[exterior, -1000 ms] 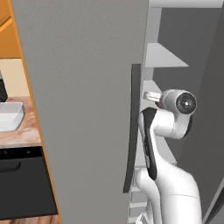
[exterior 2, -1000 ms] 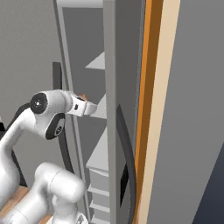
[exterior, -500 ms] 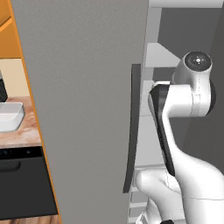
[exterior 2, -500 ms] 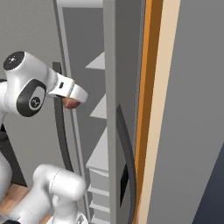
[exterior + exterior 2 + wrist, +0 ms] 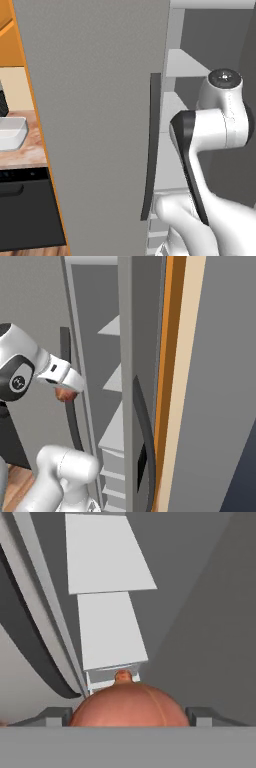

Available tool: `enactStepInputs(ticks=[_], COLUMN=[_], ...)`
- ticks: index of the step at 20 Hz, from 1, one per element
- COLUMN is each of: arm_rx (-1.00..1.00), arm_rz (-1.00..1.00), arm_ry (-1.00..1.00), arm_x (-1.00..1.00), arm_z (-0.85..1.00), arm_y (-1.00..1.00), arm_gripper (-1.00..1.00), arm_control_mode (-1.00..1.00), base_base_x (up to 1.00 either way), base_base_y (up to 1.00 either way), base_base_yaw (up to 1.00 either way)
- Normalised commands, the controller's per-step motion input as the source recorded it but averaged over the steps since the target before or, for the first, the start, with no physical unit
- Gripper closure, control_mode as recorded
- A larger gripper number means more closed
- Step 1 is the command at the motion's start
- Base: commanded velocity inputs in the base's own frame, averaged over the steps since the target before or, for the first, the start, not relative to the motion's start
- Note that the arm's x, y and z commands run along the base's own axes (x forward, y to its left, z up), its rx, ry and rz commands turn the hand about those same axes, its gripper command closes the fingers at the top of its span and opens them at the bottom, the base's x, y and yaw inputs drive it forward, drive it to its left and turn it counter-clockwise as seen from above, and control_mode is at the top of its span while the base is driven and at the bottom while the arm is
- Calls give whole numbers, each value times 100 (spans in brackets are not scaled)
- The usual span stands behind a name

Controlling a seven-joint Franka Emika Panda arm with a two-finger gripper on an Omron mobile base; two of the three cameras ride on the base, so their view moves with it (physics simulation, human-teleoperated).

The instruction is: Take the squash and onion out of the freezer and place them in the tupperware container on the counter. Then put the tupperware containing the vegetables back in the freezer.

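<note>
**Onion held at the freezer opening**

Onion (image 5: 129, 704) (reddish-brown, stem tip up) is clamped between the wide-set jaws of the gripper (image 5: 129, 716), raised beside the freezer (image 5: 125, 381) door edge. Pale shelves (image 5: 107, 557) are seen beyond. The tupperware container (image 5: 11, 134) sits on the counter (image 5: 27, 154).

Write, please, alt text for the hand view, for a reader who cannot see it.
A reddish-brown onion sits between the gripper fingers, close to the camera. Beyond it, pale shelves of the open grey freezer recede in a row.
</note>
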Motion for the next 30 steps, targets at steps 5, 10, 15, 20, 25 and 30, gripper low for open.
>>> enactStepInputs(ticks=[5,10,15,20,25,30], arm_rx=[0,0,0,0,0,0], arm_rz=[0,0,0,0,0,0], arm_ry=[0,0,0,0,0,0], arm_x=[-35,0,0,0,0,0], arm_z=[-31,0,0,0,0,0], arm_y=[14,0,0,0,0,0], arm_gripper=[100,100,100,100,100,100], arm_control_mode=[-100,100,100,100,100,100], base_base_x=[0,-91,-45,11,51,62], base_base_y=[0,82,100,100,100,100], base_base_yaw=[0,0,-1,-8,-17,-18])
